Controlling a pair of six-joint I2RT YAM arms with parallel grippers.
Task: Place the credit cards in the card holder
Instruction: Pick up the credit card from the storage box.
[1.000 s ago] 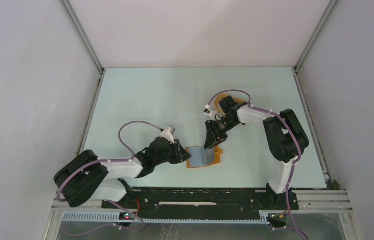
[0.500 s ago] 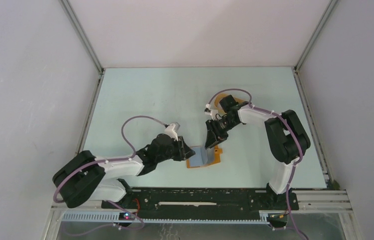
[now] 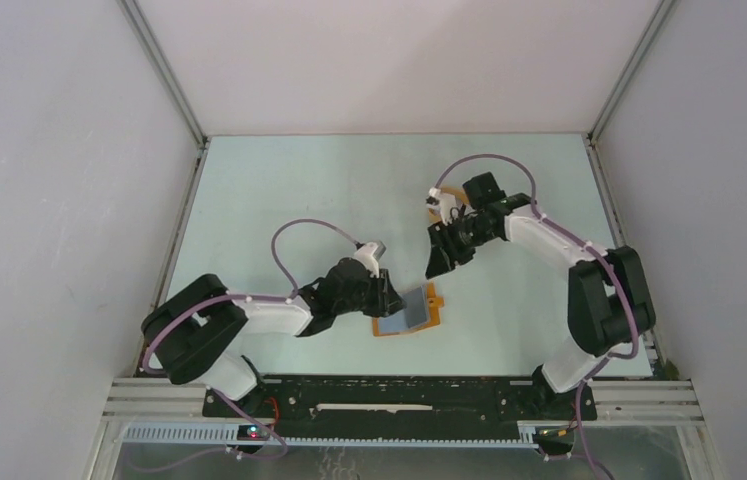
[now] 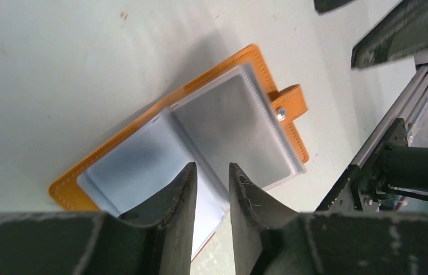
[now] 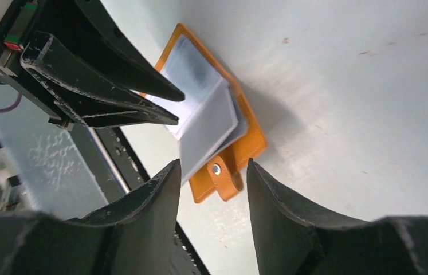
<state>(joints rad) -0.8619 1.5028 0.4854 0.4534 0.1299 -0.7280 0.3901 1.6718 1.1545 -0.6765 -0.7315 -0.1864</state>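
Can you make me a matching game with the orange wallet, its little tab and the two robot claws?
Things:
1. card holder
2. closing tab
3. left gripper
4. right gripper

Descriptions:
A. empty, fingers apart, away from the card holder
B. lying open on the table
C. carries a small silver snap
D. fingertips close together, right over the card holder

Pairs: 1-B, 2-C, 3-D, 4-A

The left arm and right arm are white-shelled, black-jointed, trailing purple cables
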